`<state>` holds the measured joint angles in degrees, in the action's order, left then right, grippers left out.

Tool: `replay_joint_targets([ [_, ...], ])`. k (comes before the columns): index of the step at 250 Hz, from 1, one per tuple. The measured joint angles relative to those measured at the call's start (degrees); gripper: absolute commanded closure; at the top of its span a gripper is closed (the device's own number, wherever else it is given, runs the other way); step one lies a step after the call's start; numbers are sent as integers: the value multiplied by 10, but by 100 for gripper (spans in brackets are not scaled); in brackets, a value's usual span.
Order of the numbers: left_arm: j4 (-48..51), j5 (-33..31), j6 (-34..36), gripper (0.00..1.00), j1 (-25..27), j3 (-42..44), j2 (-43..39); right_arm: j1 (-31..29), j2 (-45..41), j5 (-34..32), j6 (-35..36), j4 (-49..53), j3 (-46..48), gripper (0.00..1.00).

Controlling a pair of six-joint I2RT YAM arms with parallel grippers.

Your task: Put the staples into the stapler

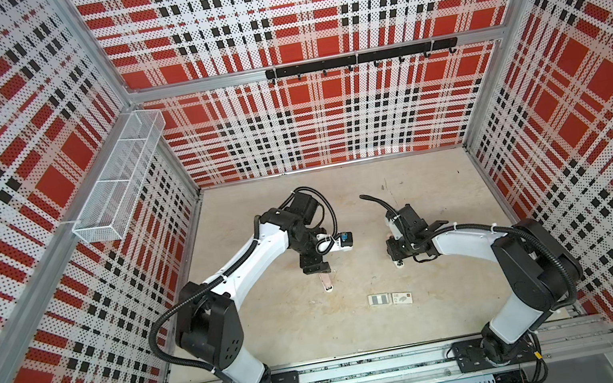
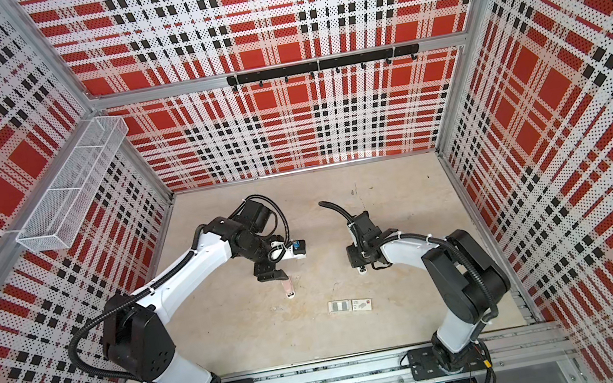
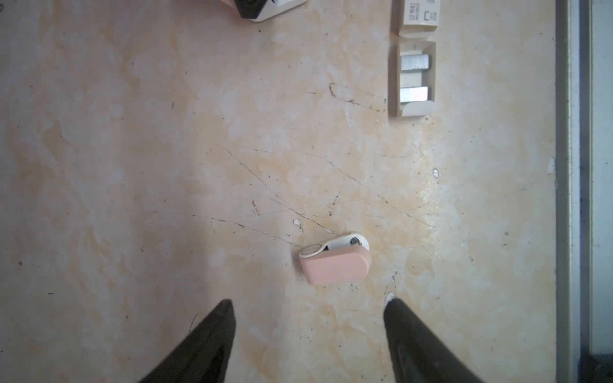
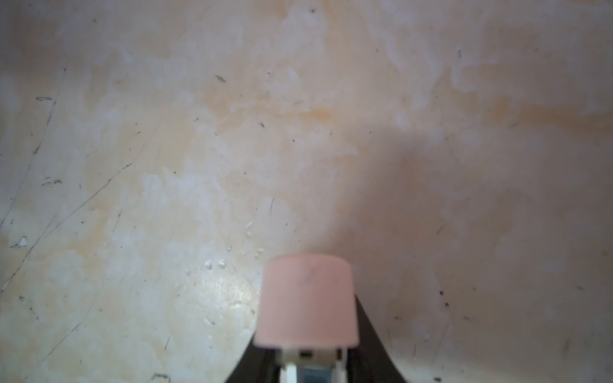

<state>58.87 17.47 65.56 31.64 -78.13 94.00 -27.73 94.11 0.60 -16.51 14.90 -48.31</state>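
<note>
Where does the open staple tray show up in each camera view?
Both top views: staple tray sits below centre, slightly right.
Left wrist: the tray shows past the pink stapler.
Right wrist: not in it.
Shared landmark: printed sleeve at its end.

Two pink staplers: the lying stapler (image 3: 335, 265) and the held stapler (image 4: 306, 298). One white cardboard tray (image 3: 394, 83) and one printed sleeve (image 3: 421, 15). Two silvery strips of staples in the tray: the strip nearer the sleeve (image 3: 414, 63) and the strip farther from it (image 3: 414, 94). Two robot arms, the left arm (image 1: 248, 259) and the right arm (image 1: 469, 241). One wire basket (image 1: 117, 178) with three compartments. One black hook rail (image 1: 360, 58).
</note>
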Motion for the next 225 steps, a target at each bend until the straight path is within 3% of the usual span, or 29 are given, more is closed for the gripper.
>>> replay_joint_targets([
  [132, 26, -36, 58, 22, 36, 1, 25, -8, -9, -9, 4, 4, 0, 50],
  [225, 50, -74, 122, 22, 76, 1, 47, -8, -131, 5, 6, 55, 2, 42],
])
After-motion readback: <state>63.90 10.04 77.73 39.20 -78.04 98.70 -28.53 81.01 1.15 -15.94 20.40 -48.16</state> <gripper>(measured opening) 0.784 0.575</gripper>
